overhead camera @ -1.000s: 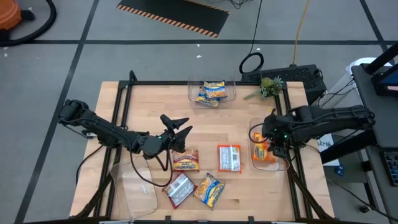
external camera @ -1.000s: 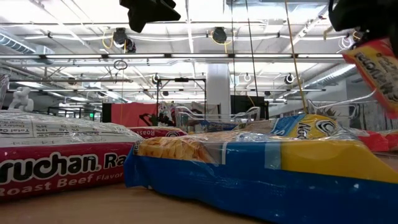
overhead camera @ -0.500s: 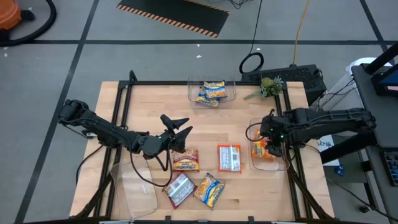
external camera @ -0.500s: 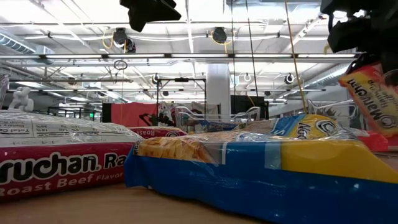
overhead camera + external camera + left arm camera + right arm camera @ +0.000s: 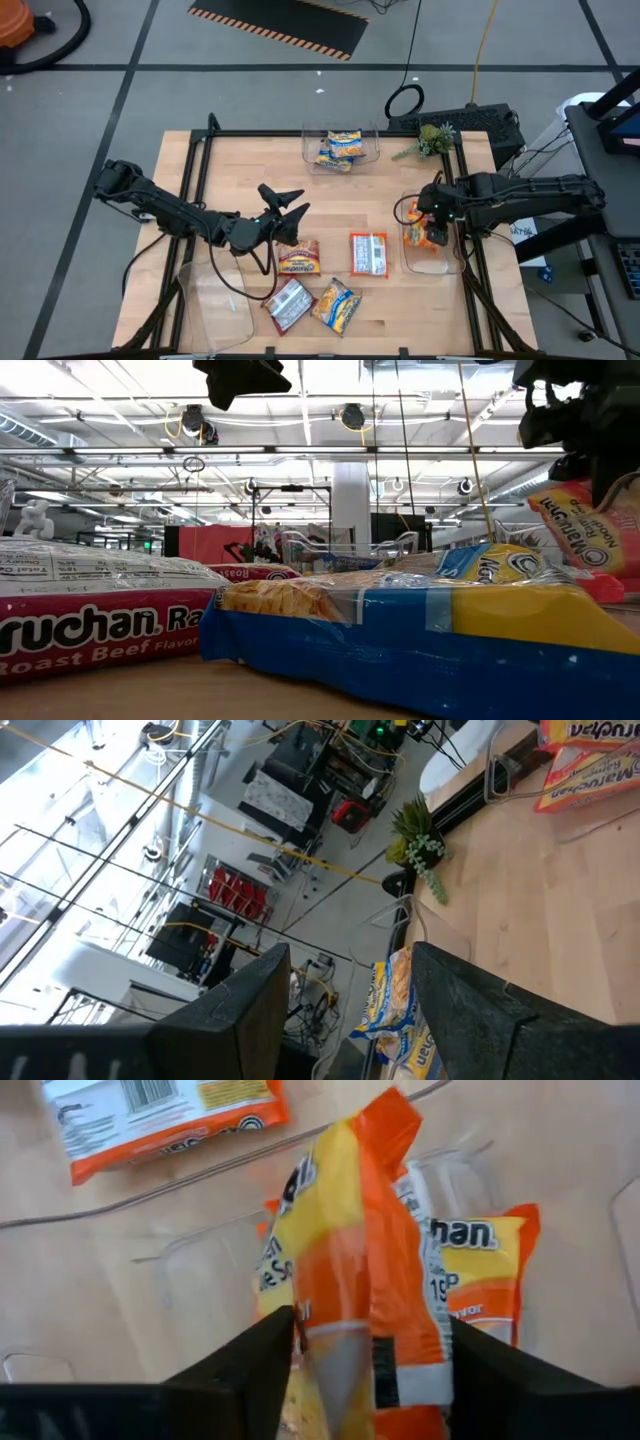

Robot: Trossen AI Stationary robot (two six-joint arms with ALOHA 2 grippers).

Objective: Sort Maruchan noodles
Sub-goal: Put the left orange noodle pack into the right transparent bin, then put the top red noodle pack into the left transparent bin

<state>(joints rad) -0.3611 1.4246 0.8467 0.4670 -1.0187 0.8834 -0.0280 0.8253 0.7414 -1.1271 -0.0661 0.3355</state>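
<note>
Right end effector [image 5: 432, 224], orange packet [image 5: 350, 1270] between fingers, over bin [image 5: 450, 262]

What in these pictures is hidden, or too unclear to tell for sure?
- Right gripper: whether it grips or has released the orange packet standing between its fingers.
- Low view: the blue-and-yellow packet up close blocks most of the table behind it.
- High view: how many packets sit in the right bin; the arm covers it.
</note>
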